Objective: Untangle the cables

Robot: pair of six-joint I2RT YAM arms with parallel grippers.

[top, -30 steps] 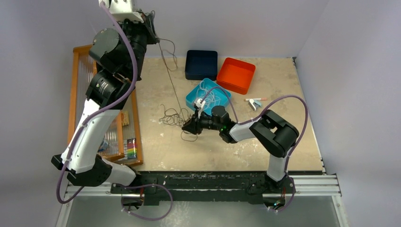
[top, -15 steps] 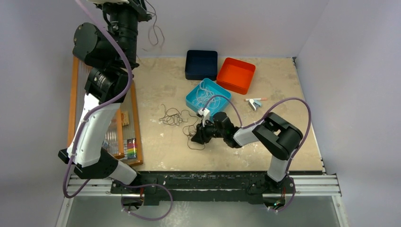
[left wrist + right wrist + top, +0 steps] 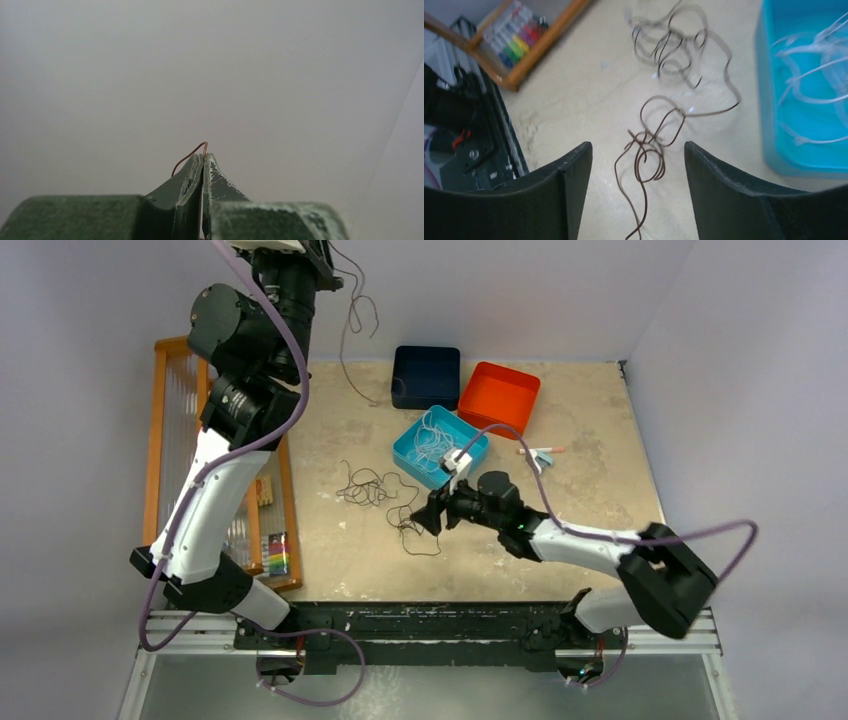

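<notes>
Here the right gripper (image 3: pixel 638 150), low on its outstretched arm, stands spread and empty over a small knot of thin dark brown cable (image 3: pixel 644 139). The knot lies dead ahead between the fingers, its tail running toward the frame's bottom (this arm is clearly the nearer). Beyond sits the larger dark cable tangle (image 3: pixel 368 485). At upper left, the raised left gripper (image 3: pixel 203 159) is clamped on one dangling brown strand (image 3: pixel 346 345).

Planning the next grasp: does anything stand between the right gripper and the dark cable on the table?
Nothing visible does. The open right gripper hangs over the bare dark cable; the blue tray stands aside.
</notes>
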